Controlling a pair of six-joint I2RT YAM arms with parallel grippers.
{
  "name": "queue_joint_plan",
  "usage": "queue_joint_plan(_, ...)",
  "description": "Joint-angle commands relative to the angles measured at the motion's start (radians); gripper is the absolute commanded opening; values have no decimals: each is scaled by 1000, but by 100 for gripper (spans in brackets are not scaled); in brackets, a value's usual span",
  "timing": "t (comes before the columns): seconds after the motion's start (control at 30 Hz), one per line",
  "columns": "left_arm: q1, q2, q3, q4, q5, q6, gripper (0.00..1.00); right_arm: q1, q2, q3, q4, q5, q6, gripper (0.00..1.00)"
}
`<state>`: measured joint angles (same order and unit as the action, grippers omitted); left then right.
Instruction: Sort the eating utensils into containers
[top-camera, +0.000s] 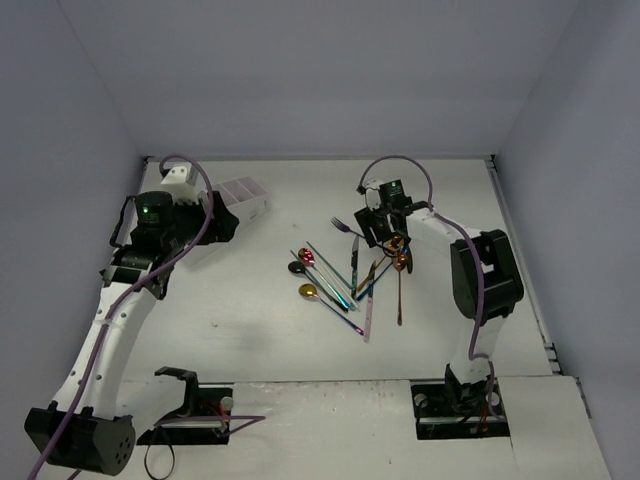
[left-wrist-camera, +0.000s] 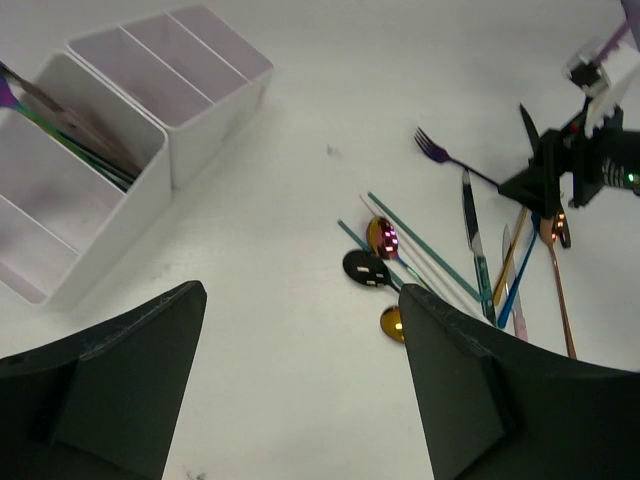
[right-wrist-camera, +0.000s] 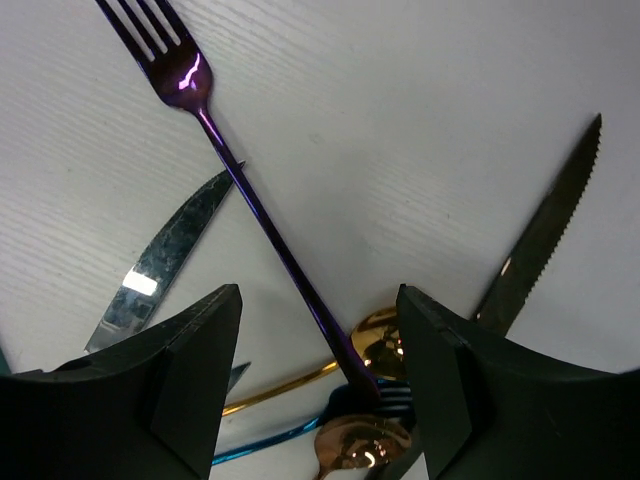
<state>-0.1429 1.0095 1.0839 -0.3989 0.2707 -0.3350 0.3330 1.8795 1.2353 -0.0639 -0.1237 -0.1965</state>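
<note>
right gripper (right-wrist-camera: 318, 300): spread, one jaw on each side of a thin handle, and neither pad touches it as far as the wrist view shows.
what sits between the jaws: the purple fork (right-wrist-camera: 250, 195), lying flat on the table (top-camera: 250, 330) right under the gripper.
fork's long axis: it crosses the gap at a slant. The tines point ahead of the gripper toward the far left, and the handle runs back under the wrist.
grip spot: the lower part of the handle, well back from the tines.
crowding there: the handle's end lies over a gold spoon (right-wrist-camera: 375, 335) and a blue handle (right-wrist-camera: 260, 445). A knife (right-wrist-camera: 550, 220) lies just beside the right jaw. Closing low could catch the spoon as well, I judge.
rest of the pile (top-camera: 340, 285): scattered near the gripper on its near-left side.
nearer arm: the right one, since it is already over the fork.
left gripper (left-wrist-camera: 302, 295): spread with nothing in it, well apart from the pile.
caddy (left-wrist-camera: 150, 190): at the far left of the table, just beside the left gripper and well apart from the fork. One compartment holds a few utensils (left-wrist-camera: 70, 140).
</note>
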Motion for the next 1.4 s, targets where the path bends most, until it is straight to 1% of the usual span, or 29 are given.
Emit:
queue_joint_plan(0.0,-36,-45,17,-31,46,2,76,-20,49,69,22,-80,-95,59)
queue_joint_plan(0.07,-40,-51,11,-40,47,16,76,-22,70,76,19,-89,-110,56)
queue_joint_plan(0.2,-46,-45,11,-50,53,27,76,-22,104,82,18,-104,-131,41)
queue_joint_plan(0.27,-50,-43,11,-49,54,28,76,-28,118,90,12,-121,-148,36)
queue_joint_plan(0.37,-57,-42,17,-51,57,30,76,-36,153,120,0,-144,-164,19)
queue_joint_plan(0.43,-61,-42,20,-51,58,28,75,-38,177,151,-13,-154,-173,7)
queue_joint_plan(0.5,-63,-38,22,-49,57,25,76,-38,205,178,-16,-155,-178,0)
queue_joint_plan(0.67,-74,-31,25,-51,55,16,76,-40,227,260,-14,-129,-199,0)
queue_joint_plan(0.8,-84,-22,36,-47,48,2,76,-41,205,364,-14,-85,-216,0)
queue_joint_plan(0.97,-88,-18,60,-29,35,-64,76,-30,124,442,-13,-75,-184,0)
queue_joint_plan(1.07,-90,-27,60,26,43,-112,76,1,21,436,-12,-82,-148,0)
queue_joint_plan(1.2,-97,-25,72,100,56,-191,76,101,-116,369,-8,-75,-88,0)
queue_joint_plan(1.37,-141,-23,88,169,40,-253,76,281,-280,262,9,-11,19,0)
